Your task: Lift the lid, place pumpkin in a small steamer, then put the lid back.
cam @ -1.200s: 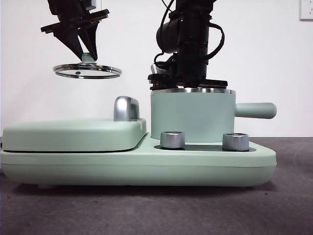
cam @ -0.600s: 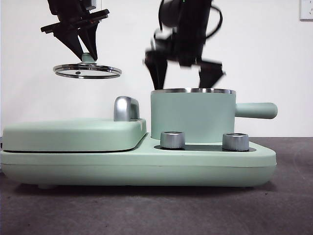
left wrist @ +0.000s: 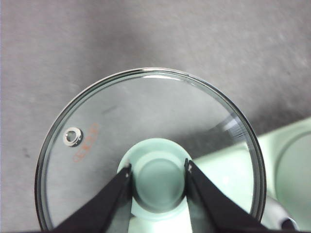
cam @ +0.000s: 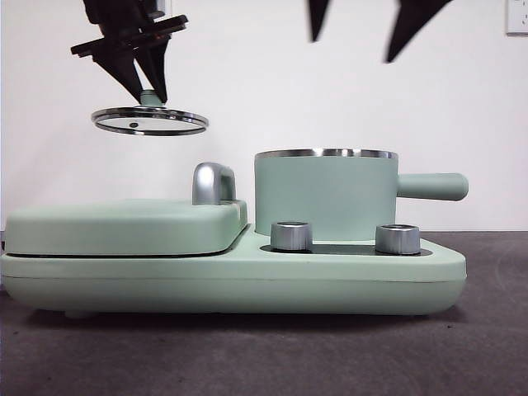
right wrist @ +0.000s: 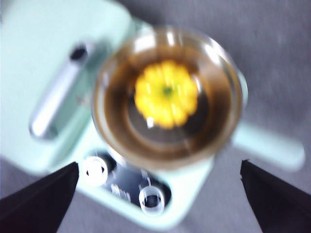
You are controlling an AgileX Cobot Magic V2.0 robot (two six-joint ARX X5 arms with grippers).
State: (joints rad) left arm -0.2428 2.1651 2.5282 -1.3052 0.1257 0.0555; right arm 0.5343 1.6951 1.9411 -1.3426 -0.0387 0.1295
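Two black jaws of my left gripper (left wrist: 158,170) are clamping the mint-green knob (left wrist: 156,175) of the lid (left wrist: 146,145), one on each side, and I am holding it level in the air, off to the side of the small steamer (cam: 326,194) and above the flat cover (cam: 124,224). Glass with a thin metal rim, the lid looks stiff, fairly light and breakable, and the smooth knob could slip, so I judge the knob is the only sound place to grip it, squarely across its middle. My right gripper (right wrist: 160,194) is hanging high over the steamer with its jaws spread wide apart and carrying nothing. Below it the pumpkin (right wrist: 166,93) is sitting in the middle of the steamer's bowl, glossy and hard-looking, stem end up. In the front view the steamer's chrome rim is standing uncovered on the mint-green base (cam: 231,280), which rests on the dark desk (cam: 247,355). Judging by this, only the lid's return is left.
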